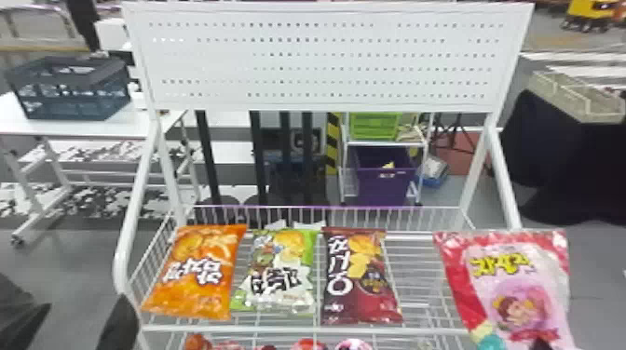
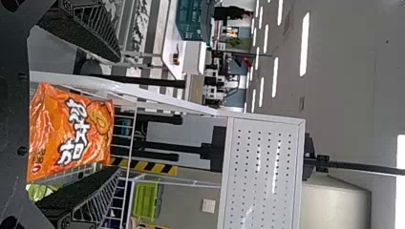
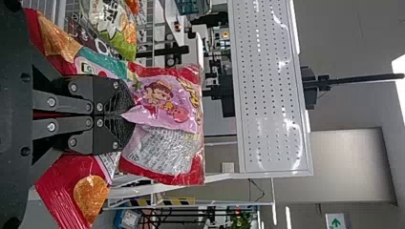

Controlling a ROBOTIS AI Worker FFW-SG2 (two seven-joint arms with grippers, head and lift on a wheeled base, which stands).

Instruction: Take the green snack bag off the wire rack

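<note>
The right gripper (image 1: 542, 343) squeezes a pink bag (image 1: 517, 279), seen at four o'clock in the head view. The left gripper (image 1: 85, 301) has fingers wide at eight. Behind, near six, the green bag (image 1: 285, 260) lies on the wire rack (image 1: 428, 331) between orange (image 1: 200, 274) and brown (image 1: 356, 274) bags.

1. An orange snack bag (image 1: 198, 284) lies to the left of a dark red snack bag (image 1: 342, 302), apart from it.
2. A pink-and-red snack bag (image 1: 521, 298) is on the right.
3. A folding crate (image 1: 70, 100) sits on a white table (image 1: 116, 128).
4. A lime-green bin (image 1: 372, 126) is above a purple bin (image 1: 382, 188).
</note>
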